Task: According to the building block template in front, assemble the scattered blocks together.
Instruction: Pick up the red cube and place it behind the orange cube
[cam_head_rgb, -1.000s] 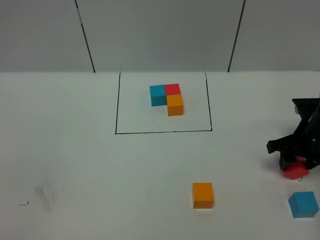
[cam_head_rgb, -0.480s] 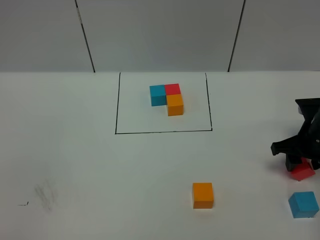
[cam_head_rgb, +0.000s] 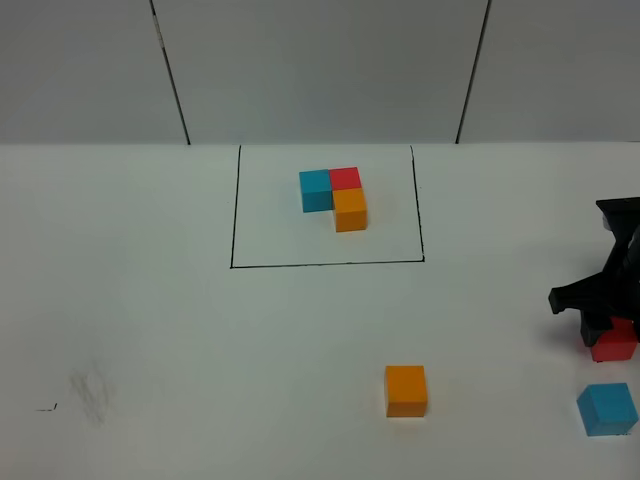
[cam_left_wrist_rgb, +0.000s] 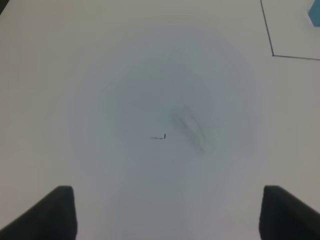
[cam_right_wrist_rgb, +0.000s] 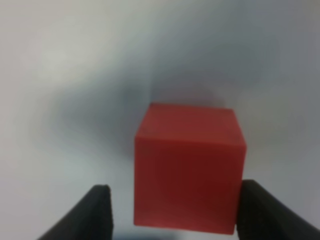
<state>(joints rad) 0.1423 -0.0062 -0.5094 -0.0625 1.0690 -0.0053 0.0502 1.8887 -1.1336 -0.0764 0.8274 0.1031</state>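
Observation:
The building block template (cam_head_rgb: 334, 195), a blue, red and orange L, sits inside the black drawn rectangle (cam_head_rgb: 232, 220) at the table's far middle. Of the scattered blocks, the orange one (cam_head_rgb: 406, 390) lies near the front centre and the light blue one (cam_head_rgb: 607, 409) at the front right. The red block (cam_head_rgb: 614, 345) rests squarely on the table at the right edge, with my right gripper (cam_head_rgb: 606, 328) down over it. In the right wrist view the red block (cam_right_wrist_rgb: 187, 167) fills the space between the fingers (cam_right_wrist_rgb: 250, 210) of my right gripper (cam_right_wrist_rgb: 175, 212). One finger presses its side, and a thin strip of table shows by the other. My left gripper (cam_left_wrist_rgb: 167, 212) hangs open over bare table.
A faint grey smudge (cam_head_rgb: 90, 388) and a small pen mark (cam_head_rgb: 45, 407) lie on the white table at the front left. The left wrist view catches a corner of the black rectangle (cam_left_wrist_rgb: 273, 54) and a sliver of the template's blue cube (cam_left_wrist_rgb: 315, 15).
The right gripper has shifted a little to the right, taking the red block along. The block was tilted and now sits square. The fingers have narrowed on it. The left arm has not moved.

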